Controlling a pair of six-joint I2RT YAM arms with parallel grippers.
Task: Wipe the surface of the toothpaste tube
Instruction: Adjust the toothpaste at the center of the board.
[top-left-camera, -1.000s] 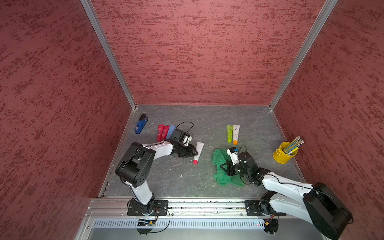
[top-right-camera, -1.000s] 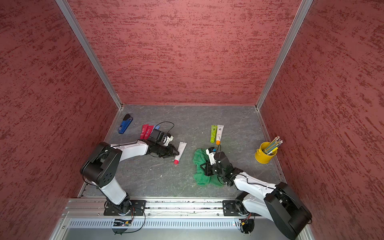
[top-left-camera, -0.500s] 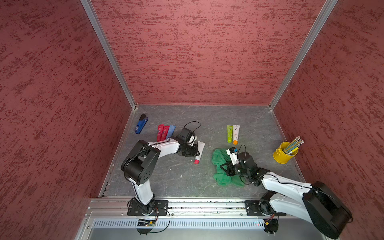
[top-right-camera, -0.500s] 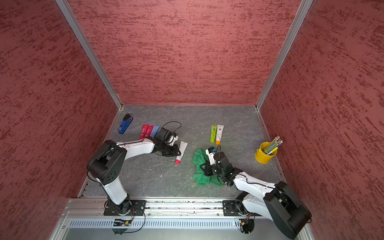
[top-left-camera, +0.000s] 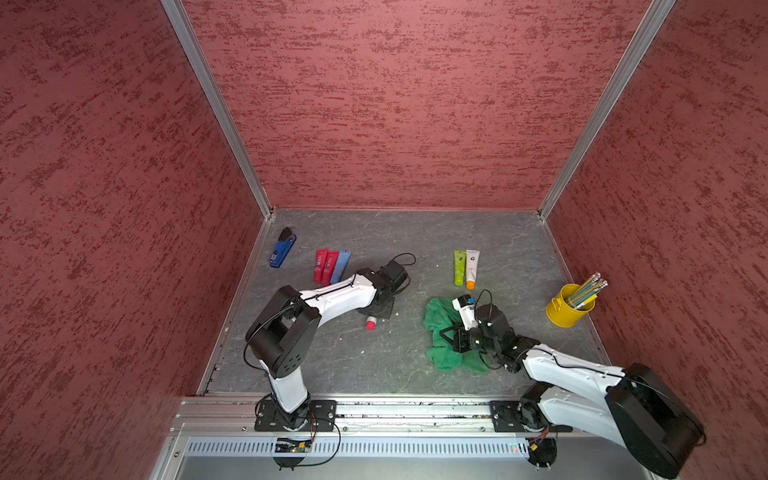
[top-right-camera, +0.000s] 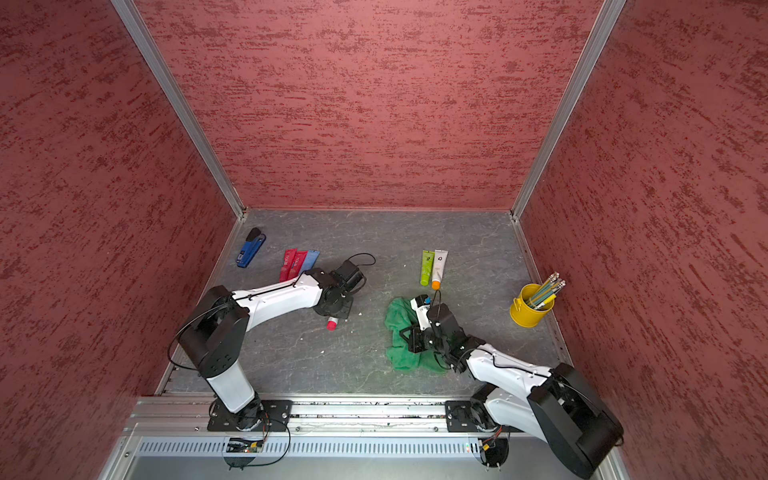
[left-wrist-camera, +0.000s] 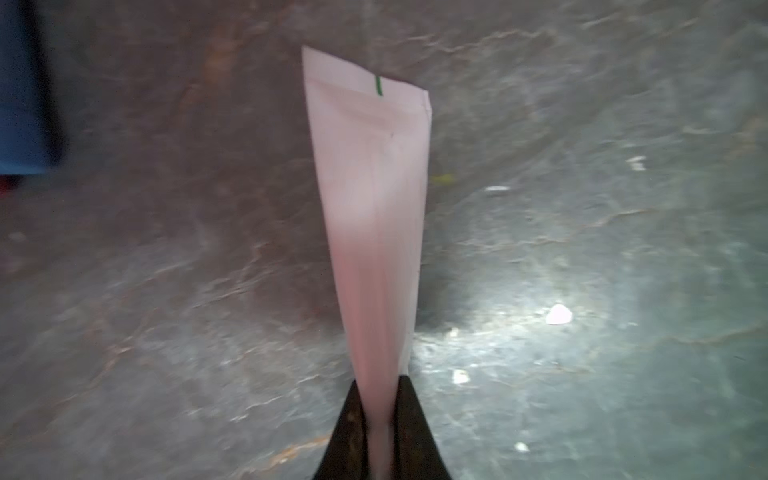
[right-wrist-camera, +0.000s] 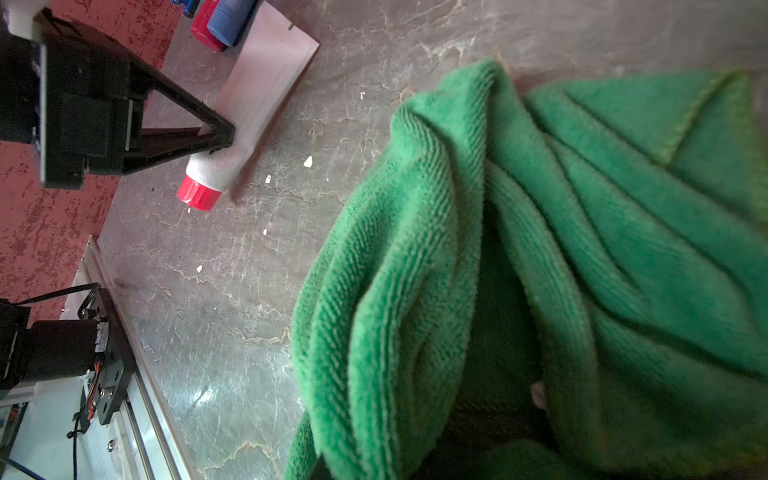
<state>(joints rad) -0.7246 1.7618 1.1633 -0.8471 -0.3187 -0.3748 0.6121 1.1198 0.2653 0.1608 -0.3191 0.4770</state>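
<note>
- Yellow cup holds pencils.
- Red tubes: lettering unreadable.
- Your left gripper pinches the toothpaste tube; right gripper clamps the green cloth.

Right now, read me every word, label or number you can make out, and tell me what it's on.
Nothing reads clearly.
Red tubes: white lettering, too small to read.
Green tube and white tube: a dark mark each, unreadable.
Toothpaste tube: only a short green line near the crimped end, no words.
</note>
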